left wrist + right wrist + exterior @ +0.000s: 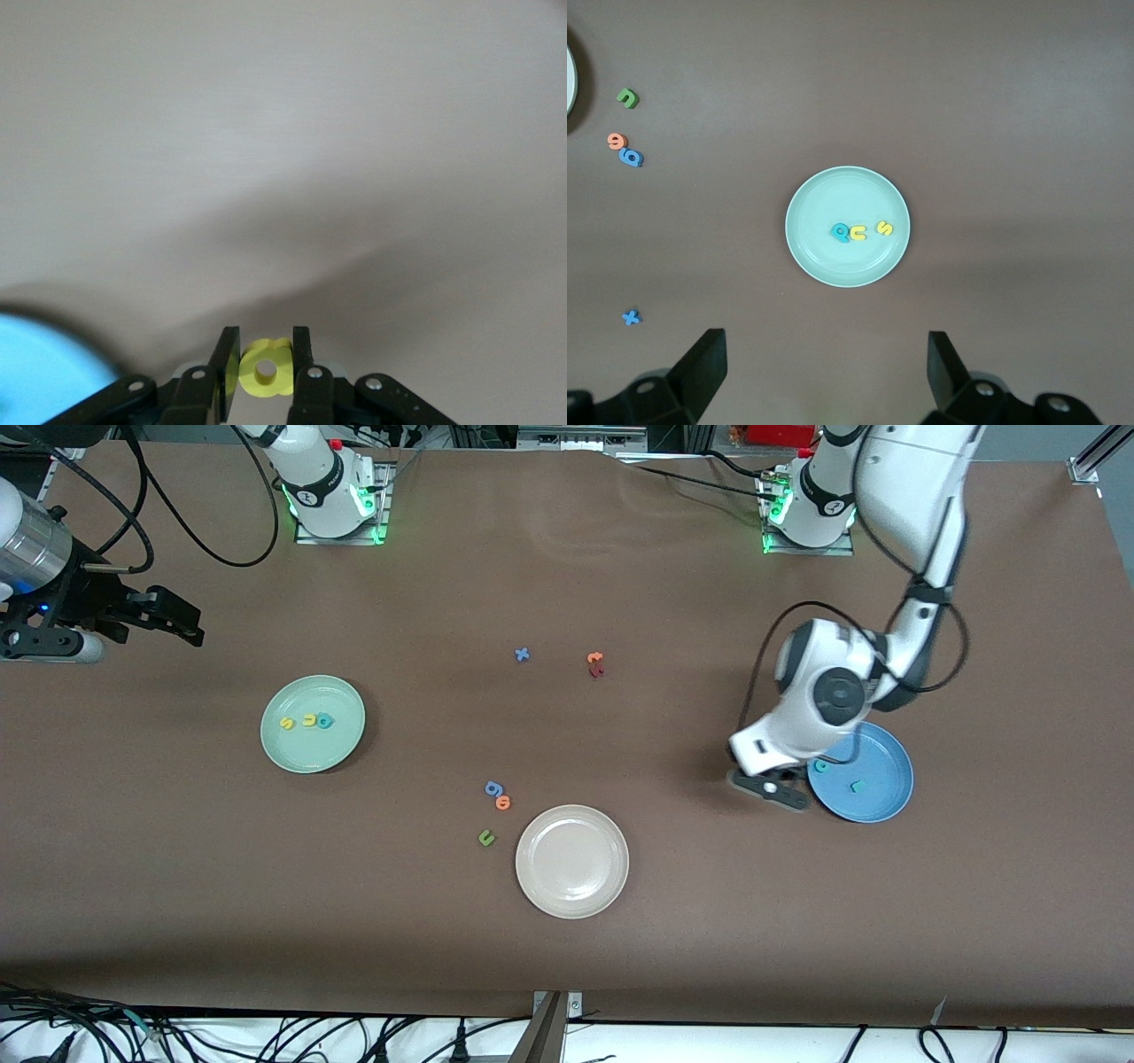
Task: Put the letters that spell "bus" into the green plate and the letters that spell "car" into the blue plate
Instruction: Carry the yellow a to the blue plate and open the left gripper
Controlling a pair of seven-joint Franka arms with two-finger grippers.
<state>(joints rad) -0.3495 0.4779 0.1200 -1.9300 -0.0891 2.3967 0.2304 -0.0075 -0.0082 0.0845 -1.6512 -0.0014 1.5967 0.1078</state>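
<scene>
The green plate [306, 695] lies toward the right arm's end and holds a yellow s [287, 723], a yellow u [308, 720] and a teal b [325, 722]. The right wrist view shows the same plate [833, 195] from high above. The blue plate [877, 802] holds a teal c [821, 765] and a teal r [856, 786]. My left gripper [769, 786] hangs low beside that plate's rim, shut on a yellow a [266, 372] clamped between its fingers. The plate's edge [35, 363] shows in its wrist view. My right gripper [168, 615] waits open, holding nothing.
A beige-white plate [571, 861] sits nearer the front camera at mid-table. Beside it lie a blue g [493, 787], an orange 6 [503, 802] and a green u [485, 837]. Farther back are a blue x [522, 654], an orange t [594, 658] and a dark red letter [597, 670].
</scene>
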